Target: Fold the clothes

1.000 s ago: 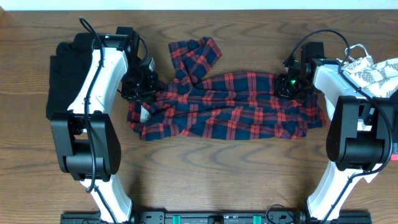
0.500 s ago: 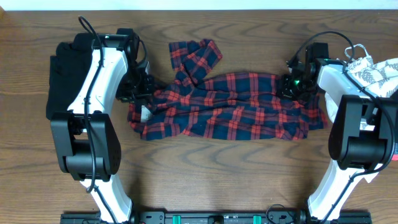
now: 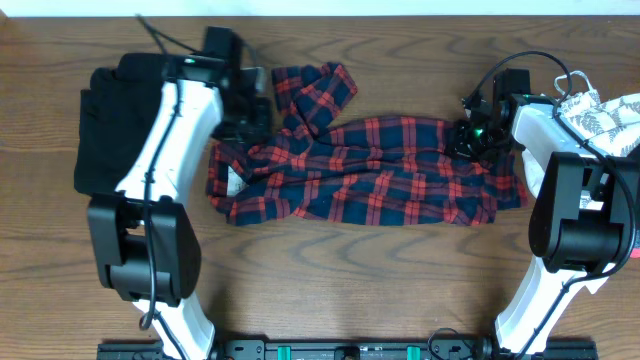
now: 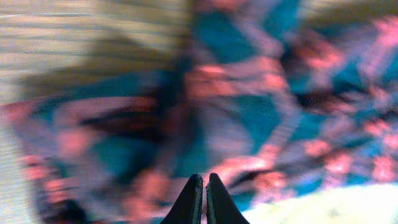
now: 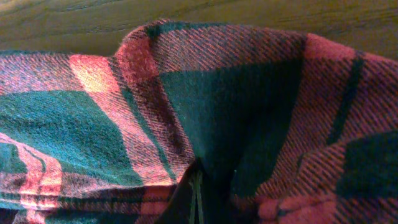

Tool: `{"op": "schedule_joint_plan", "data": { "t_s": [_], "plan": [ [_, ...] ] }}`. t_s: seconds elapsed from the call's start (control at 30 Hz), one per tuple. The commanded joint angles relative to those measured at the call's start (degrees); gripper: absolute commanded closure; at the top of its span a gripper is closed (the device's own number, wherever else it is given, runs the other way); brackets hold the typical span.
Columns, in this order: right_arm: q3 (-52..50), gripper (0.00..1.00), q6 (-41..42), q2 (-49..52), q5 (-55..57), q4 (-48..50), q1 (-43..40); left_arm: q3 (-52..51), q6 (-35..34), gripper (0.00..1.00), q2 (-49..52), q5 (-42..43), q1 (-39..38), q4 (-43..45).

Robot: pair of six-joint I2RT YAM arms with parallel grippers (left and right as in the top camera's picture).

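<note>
Two arms over a wooden table [image 3: 350, 290], three bits of clothing. Starting at the far left: a black garment [image 3: 100, 135] sits bunched near the left edge, partly under the white left arm [image 3: 160, 140], well apart from the other stuff.

Next over, the left gripper [image 3: 255, 105] is up by the top-left corner of the plaid shirt [image 3: 370, 180], between the shirt's left edge and the sleeve [image 3: 318, 88] that sticks out toward the far side of the table. From overhead you can't make out how its jaws stand. The left wrist view shows the two fingertips [image 4: 194, 202] pressed together with nothing visible between them, and red-and-navy plaid fills most of the frame beyond. That view is super blurry, so I can't tell if the tips touch the cloth or hang above it.

The shirt itself is spread sideways across the middle of the table, rumpled, a wide band running from one arm to the other. A small white neck label [image 3: 233, 181] shows near its left end, nearer the front edge than the left gripper.

Over on the right, the right gripper [image 3: 470, 135] is down on the shirt's upper right corner. The right wrist view is sharp: fingers [image 5: 185, 210] closed tight with a fold of plaid puckered right at the tips, so it looks clamped on the shirt. Bare wood shows past the cloth's edge at the top of that view.

Far right, a white leaf-print top [image 3: 600, 118] lies at the table edge, with the right arm [image 3: 560, 160] between it and the shirt.
</note>
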Motion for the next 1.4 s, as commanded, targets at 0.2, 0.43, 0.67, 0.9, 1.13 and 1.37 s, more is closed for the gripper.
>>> {"op": "schedule_joint_plan", "data": {
  "t_s": [0.2,0.43,0.67,0.9,1.13,1.37],
  "plan": [
    [-2.1,0.99,0.0,4.3,9.6,-1.5,-1.4,-1.6,-0.2,0.94,-0.3,-9.0,-8.5,0.8],
    [-2.1,0.99,-1.1,4.3,9.6,-2.6,-1.5,-10.5,-0.6,0.94,1.0,-12.1,-7.1,9.0],
    [-2.1,0.99,-1.5,4.3,9.6,-3.0,-1.5,-17.5,-4.4,0.94,3.8,-13.0,-3.6,12.4],
    [-2.1,0.99,-1.5,4.3,9.6,-3.0,-1.5,-18.5,-4.4,0.94,5.7,-13.0,-2.2,14.9],
    [-2.1,0.99,-1.5,4.3,9.6,-3.0,-1.5,-15.1,-4.4,0.94,4.0,-13.0,-2.2,10.1],
    [-2.1,0.92,-1.5,4.3,9.6,-2.8,-1.5,-9.5,-4.3,0.89,-7.6,-13.1,-2.2,11.6]
  ]
}}
